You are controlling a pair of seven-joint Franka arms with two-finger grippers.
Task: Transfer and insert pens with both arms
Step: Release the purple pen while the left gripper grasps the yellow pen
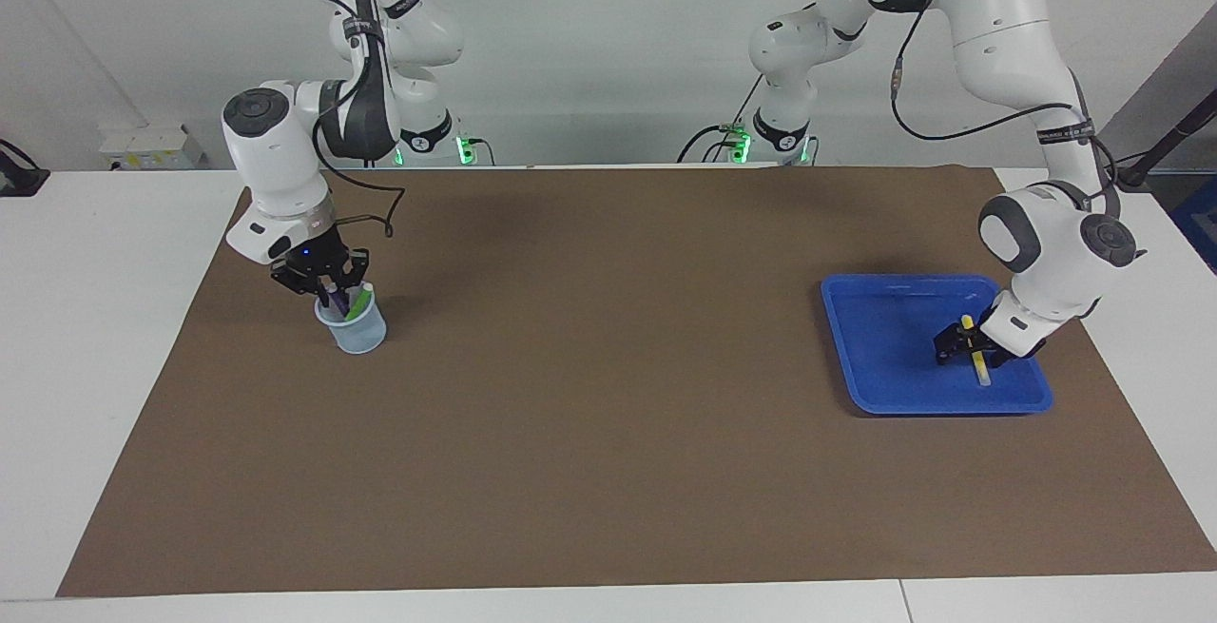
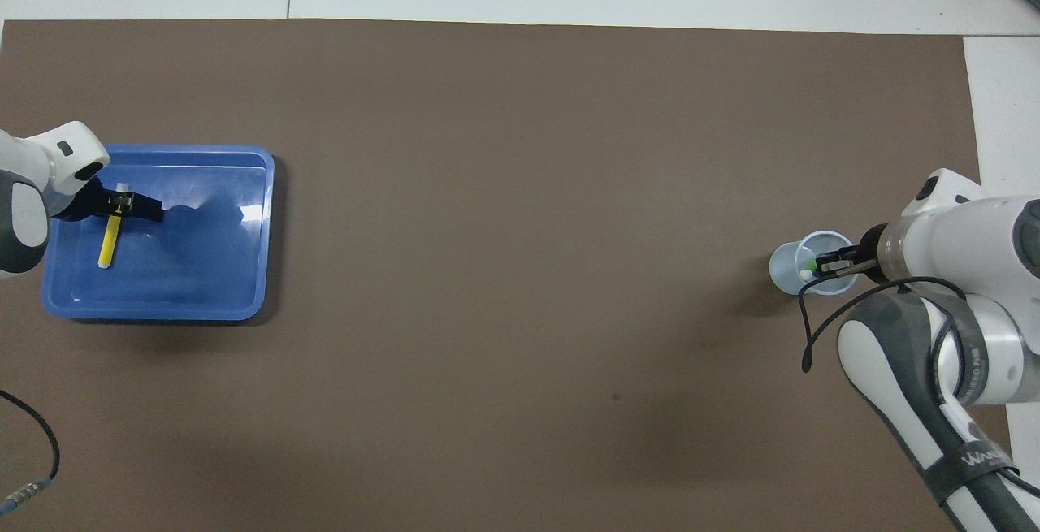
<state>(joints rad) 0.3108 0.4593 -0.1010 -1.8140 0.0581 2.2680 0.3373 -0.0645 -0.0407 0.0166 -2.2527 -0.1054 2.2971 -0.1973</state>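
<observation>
Currently the left gripper [image 1: 962,349] sits low in the blue tray [image 1: 889,395], fingers spread astride the yellow pen [image 1: 976,360] lying there. Right gripper [image 1: 323,282] is at the clear cup [image 1: 357,330]; whether it grips I cannot tell. Facing view shows 2 pens in the cup, purple pen [image 1: 335,297] and green pen [image 1: 358,302]; overhead shows only the green pen's pale cap [image 2: 806,273].

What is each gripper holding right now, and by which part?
Left gripper holds nothing: open, astride the yellow pen lying in the blue tray. Right gripper is at the top of the purple pen in the cup; a grip cannot be told.
</observation>
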